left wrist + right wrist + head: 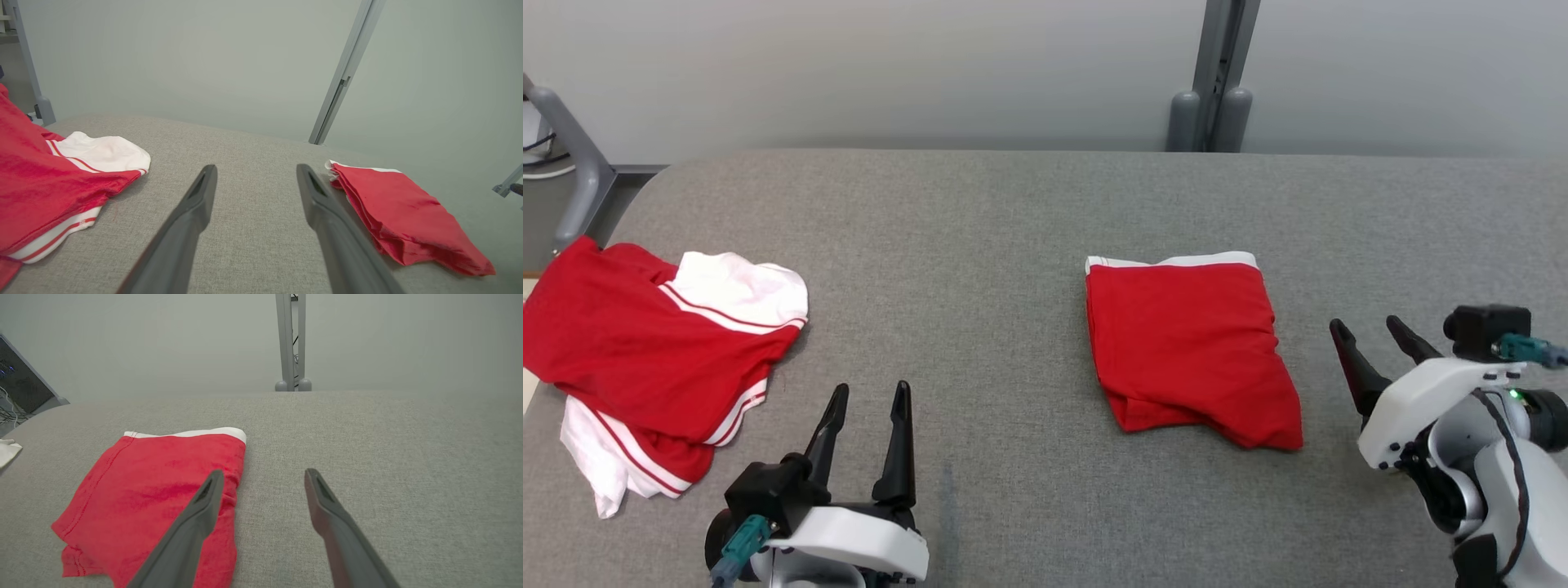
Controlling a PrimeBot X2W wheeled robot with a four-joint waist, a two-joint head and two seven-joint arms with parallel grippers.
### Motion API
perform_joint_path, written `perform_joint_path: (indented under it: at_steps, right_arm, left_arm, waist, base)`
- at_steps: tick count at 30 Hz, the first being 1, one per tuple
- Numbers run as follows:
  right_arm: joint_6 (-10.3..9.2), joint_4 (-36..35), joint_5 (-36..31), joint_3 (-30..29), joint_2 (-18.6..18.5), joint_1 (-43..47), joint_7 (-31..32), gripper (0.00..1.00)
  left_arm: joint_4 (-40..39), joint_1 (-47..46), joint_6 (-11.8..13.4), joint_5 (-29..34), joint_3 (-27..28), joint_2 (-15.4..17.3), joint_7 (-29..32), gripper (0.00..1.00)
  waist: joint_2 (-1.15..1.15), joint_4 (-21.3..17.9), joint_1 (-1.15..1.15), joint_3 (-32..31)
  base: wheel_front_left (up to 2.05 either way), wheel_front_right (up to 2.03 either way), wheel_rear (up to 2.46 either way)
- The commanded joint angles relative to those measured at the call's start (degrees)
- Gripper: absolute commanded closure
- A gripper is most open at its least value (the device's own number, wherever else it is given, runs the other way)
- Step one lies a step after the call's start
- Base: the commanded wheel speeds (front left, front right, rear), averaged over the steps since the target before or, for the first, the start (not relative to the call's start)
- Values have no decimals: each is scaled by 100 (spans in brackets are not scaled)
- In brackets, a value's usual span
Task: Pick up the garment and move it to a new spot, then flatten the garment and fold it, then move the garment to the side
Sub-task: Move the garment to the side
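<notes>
Judging by its neat fold, the garment (1188,347), centre-right of the head view on the counter (1013,212), awaits moving aside. Left gripper (870,390) and right gripper (1364,323) both stand wide, empty. Advise the right gripper pinch every layer at one edge and lift evenly.

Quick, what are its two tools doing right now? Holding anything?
Left tool: open, holding nothing.
Right tool: open, holding nothing.
</notes>
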Motion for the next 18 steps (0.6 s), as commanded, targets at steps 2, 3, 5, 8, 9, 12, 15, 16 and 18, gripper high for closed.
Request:
perform_joint_path:
  at_steps: [2, 3, 5, 8, 9, 12, 15, 16, 18]
  right_arm:
    - [1, 148, 264, 223, -212, -254, 324, 0]
    - [1, 220, 361, 378, -304, -358, 466, 0]
    - [1, 350, 623, 645, -422, -540, 705, 0]
    - [1, 506, 985, 934, -615, -817, 937, 0]
    - [1, 566, 1082, 1018, -662, -897, 1005, 0]
    - [1, 793, 1322, 1231, -795, -1143, 1163, 0]
    - [1, 1021, 1549, 1435, -856, -1339, 1329, 0]
    - [1, 1081, 1657, 1494, -873, -1397, 1404, 0]
    - [1, 1173, 1801, 1631, -951, -1508, 1514, 0]
  left_arm:
    - [-20, -136, 36, -38, -5, 23, 0, 0]
    - [-21, -168, 25, -47, -21, 23, 0, 0]
    - [-32, -242, 22, -61, -41, 24, 0, 0]
    - [-53, -313, 22, -55, -53, 24, 0, 0]
    - [-63, -333, 25, -57, -52, 23, 0, 0]
    - [-69, -402, 32, -50, -62, 23, 0, 0]
    - [-92, -462, 50, -57, -66, 22, 0, 0]
    - [-96, -468, 54, -58, -68, 23, 0, 0]
    - [-103, -481, 60, -54, -56, 23, 0, 0]
  waist:
    - [0, 105, 0, 145]
    - [0, 139, 0, 192]
    - [0, 214, 0, 287]
    - [0, 317, 0, 437]
    - [0, 348, 0, 484]
    - [0, 441, 0, 627]
    - [0, 525, 0, 732]
    - [0, 546, 0, 761]
    - [0, 574, 0, 809]
  base:
    - [0, 0, 0]
    - [0, 0, 0]
    - [0, 0, 0]
    - [0, 0, 0]
    - [0, 0, 0]
    - [0, 0, 0]
    - [0, 0, 0]
    - [0, 0, 0]
    - [0, 0, 0]
